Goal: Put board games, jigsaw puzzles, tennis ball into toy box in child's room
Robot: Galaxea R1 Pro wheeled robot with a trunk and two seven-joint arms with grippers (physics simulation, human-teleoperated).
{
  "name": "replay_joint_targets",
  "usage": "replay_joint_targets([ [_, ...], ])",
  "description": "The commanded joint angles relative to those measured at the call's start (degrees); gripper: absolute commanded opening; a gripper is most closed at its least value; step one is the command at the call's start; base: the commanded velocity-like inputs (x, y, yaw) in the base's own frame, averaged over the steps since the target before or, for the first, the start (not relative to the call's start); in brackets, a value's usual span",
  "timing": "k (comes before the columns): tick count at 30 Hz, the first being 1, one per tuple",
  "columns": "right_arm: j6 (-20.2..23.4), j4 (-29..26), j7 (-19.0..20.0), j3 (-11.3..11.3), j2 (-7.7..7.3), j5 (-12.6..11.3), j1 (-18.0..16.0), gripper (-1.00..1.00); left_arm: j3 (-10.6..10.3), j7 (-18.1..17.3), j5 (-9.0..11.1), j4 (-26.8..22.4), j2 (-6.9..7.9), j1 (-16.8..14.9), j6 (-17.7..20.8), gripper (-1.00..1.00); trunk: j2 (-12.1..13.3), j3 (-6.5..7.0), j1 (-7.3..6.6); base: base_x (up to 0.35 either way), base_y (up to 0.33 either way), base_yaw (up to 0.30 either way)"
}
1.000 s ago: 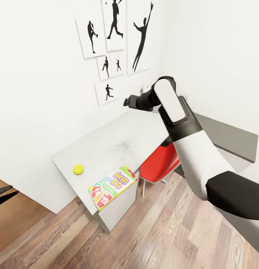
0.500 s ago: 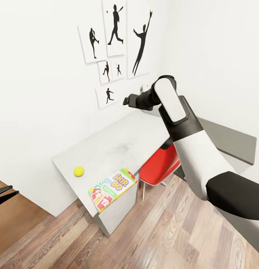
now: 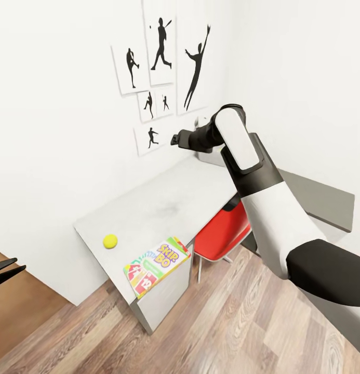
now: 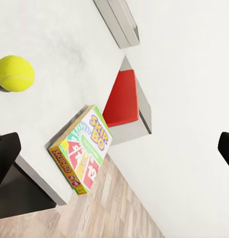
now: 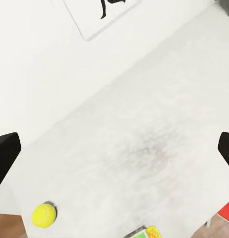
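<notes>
Desk (image 3: 164, 208) with a light grey top runs along the white wall, and on its near end lie the tennis ball (image 3: 110, 241) and, just beside it toward the front corner, a Skip-Bo board game (image 3: 156, 262) whose edge overhangs the desk's rim. The right gripper (image 3: 175, 140) is held high above the far part of the desk, well apart from both toys; in the right wrist view its dark fingertips (image 5: 5, 153) stand wide at either edge, the ball (image 5: 43, 215) far below between them. The left gripper (image 3: 4, 270) shows low at the side, spread wide, with ball (image 4: 14, 73) and game box (image 4: 82, 148) lying between its fingers (image 4: 4, 157) but distant. A red chair (image 3: 221, 231) sits tucked under the desk.
</notes>
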Motion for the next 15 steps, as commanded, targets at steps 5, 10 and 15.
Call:
replay_joint_targets([
  [5,0.1,-1.4,-0.6,0.1,0.0,-0.5,1.4,1.0,0.0,-0.2,0.0,0.0,-0.01,0.0,0.6,1.0,-0.1,0.37,0.04,0.0,0.0,0.0],
  [10,0.1,-2.5,-0.7,0.1,0.0,-0.5,1.7,1.0,0.0,-0.2,0.0,0.0,-0.03,0.0,0.6,1.0,-0.1,0.85,0.04,0.0,0.0,0.0],
  [15,0.1,-2.7,-0.6,0.1,0.0,-0.5,1.8,1.0,0.0,-0.2,0.0,0.0,-0.03,0.0,0.6,1.0,-0.1,1.33,0.04,0.0,0.0,0.0],
])
